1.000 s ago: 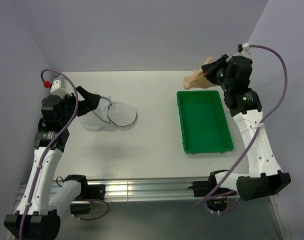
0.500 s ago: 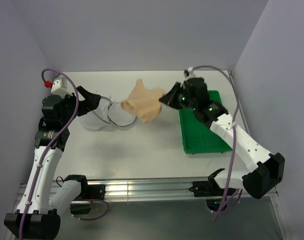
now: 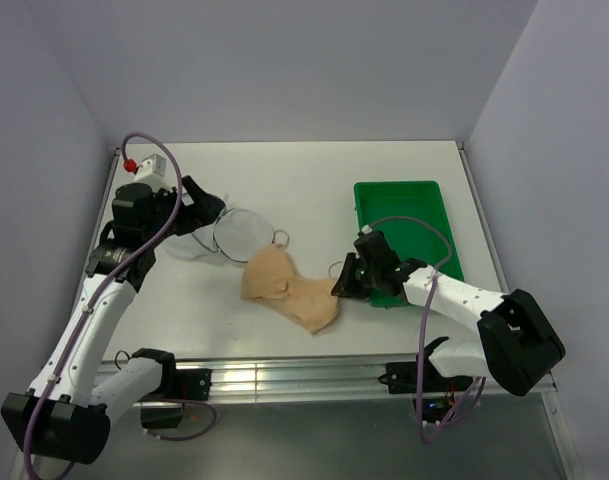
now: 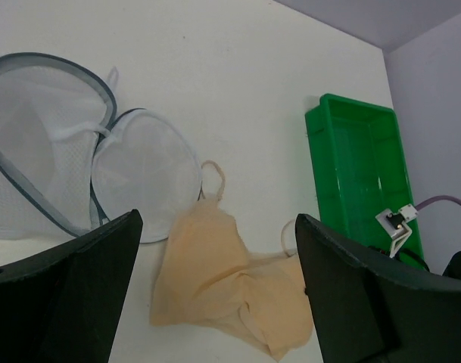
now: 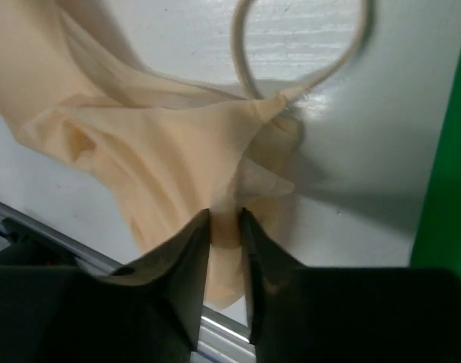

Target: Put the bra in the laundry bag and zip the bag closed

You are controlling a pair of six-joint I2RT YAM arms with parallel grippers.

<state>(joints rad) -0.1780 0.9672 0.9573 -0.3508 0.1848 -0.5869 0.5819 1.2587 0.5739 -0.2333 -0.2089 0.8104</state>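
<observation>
Lying between right fingers [image 5: 183, 265]: bra [image 5: 139, 144] edge

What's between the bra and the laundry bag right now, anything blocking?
Nothing visible. The bra lies on the bare table on the near side of the laundry bag, with its strap loop almost at the bag's rim. The green tray sits off to the right, out of that path.

White arm links [image 3: 84, 320], black joints [image 3: 134, 210], purple cables [image 3: 144, 136], possibly a red cable tip [image 3: 130, 163]
</observation>
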